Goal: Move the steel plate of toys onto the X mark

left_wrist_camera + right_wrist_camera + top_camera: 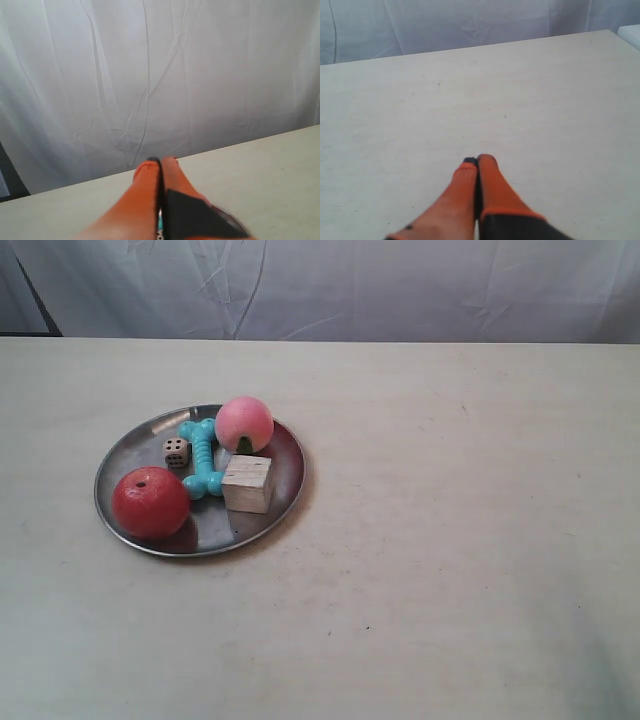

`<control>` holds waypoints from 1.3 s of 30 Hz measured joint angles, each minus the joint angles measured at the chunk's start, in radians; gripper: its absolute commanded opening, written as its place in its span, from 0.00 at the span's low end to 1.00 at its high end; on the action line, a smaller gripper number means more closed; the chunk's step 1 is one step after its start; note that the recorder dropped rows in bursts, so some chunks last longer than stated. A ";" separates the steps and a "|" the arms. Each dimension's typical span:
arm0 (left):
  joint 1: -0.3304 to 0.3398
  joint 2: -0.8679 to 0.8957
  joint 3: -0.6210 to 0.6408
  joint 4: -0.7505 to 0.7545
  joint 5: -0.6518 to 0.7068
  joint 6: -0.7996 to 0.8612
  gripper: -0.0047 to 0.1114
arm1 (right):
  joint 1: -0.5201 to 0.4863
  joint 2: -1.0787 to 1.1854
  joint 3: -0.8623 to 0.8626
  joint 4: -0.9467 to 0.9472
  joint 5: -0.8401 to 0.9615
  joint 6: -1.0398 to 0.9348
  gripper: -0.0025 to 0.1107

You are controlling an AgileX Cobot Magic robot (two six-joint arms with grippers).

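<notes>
The steel plate (128, 448) lies on the table at the exterior view's left. It holds a red apple (150, 502), a pink peach (244, 423), a turquoise bone chew (203, 458), a spotted die (176, 451) and a pale wooden cube (247, 484). A tiny dark speck (368, 628) on the tabletop is too small to read as the X mark. Neither arm shows in the exterior view. My left gripper (161, 161) is shut and empty, with the plate's rim (229, 216) showing under it. My right gripper (477, 160) is shut and empty over bare tabletop, a tiny speck (505, 116) beyond it.
A wrinkled white curtain (330, 285) hangs behind the table's far edge. A dark gap (30, 300) shows at the back left of the exterior view. The pale tabletop (470, 500) stretches to the right of the plate.
</notes>
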 measured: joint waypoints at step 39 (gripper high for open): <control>0.330 -0.220 0.577 0.267 -0.025 0.017 0.04 | 0.000 -0.001 0.000 0.000 -0.004 0.002 0.01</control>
